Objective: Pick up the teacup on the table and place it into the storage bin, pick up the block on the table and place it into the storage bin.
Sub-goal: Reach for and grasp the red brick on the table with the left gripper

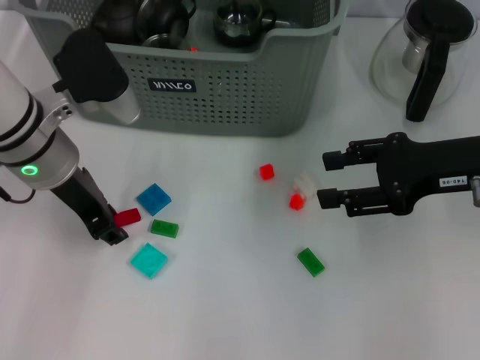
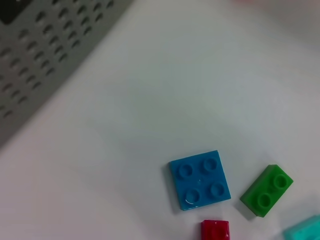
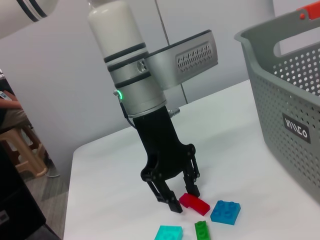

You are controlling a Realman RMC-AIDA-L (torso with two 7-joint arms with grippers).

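The grey-green storage bin [image 1: 225,90] stands at the back of the table with dark vessels inside; its perforated wall [image 3: 295,115] also fills one side of the right wrist view. No teacup shows on the table. Several blocks lie in front of the bin. My left gripper [image 1: 111,234] is down at the table, open, its fingertips [image 3: 171,204] right beside a dark red block [image 1: 127,217] [image 3: 194,202]. My right gripper [image 1: 328,180] hovers open at the right, its tips pointing at a small white-and-red block [image 1: 301,190] just ahead of them.
A blue block [image 1: 154,199] [image 2: 200,180], a green block [image 1: 164,228] [image 2: 266,190] and a cyan block [image 1: 149,260] lie near the left gripper. A red cube [image 1: 266,172] and another green block [image 1: 310,262] sit mid-table. A glass teapot [image 1: 424,56] stands at the back right.
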